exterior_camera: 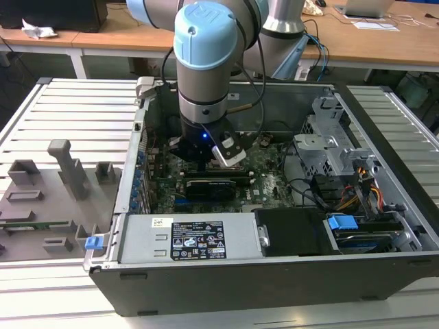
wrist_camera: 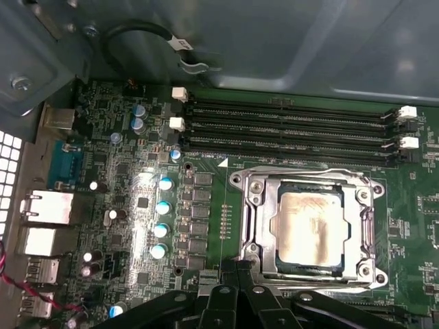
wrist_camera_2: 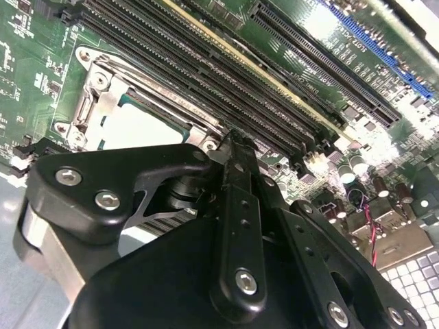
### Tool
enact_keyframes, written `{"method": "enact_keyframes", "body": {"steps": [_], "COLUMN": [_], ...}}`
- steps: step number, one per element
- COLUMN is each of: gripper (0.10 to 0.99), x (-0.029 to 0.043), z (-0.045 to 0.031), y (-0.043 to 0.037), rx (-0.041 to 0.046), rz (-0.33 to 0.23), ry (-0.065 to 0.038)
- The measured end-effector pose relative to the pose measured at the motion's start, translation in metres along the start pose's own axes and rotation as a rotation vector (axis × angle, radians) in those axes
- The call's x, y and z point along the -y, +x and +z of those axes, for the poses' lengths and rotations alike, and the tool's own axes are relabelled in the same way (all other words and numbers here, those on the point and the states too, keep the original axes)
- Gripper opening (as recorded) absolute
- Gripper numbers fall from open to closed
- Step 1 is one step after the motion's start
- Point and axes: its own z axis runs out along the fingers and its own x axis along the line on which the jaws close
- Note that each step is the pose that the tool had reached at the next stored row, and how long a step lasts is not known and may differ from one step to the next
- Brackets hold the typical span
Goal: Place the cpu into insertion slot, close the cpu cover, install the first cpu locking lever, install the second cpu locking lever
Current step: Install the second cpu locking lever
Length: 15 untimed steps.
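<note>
Already the cpu (wrist_camera: 306,228) sits in the insertion slot (wrist_camera: 257,226) with the cpu cover (wrist_camera: 310,179) down around it, so we judge the levers are in hand. Our gripper (wrist_camera_2: 233,140), fingers pinched together and empty, hovers at the slot's edge.

A robotics lab: slotted metal worktable (exterior_camera: 68,110), wooden desks (exterior_camera: 384,41), opened computer case (exterior_camera: 274,274).
</note>
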Motion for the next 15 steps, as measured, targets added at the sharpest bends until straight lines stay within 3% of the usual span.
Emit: {"method": "enact_keyframes", "body": {"steps": [10,15], "gripper": [0.106,0.106], "x": [0.0,-0.0014], "z": [0.0037,-0.0038], "y": [0.0003,0.0001], "rx": [0.0007,0.0009], "rz": [0.0,0.0], "ry": [-0.008,-0.01]}}
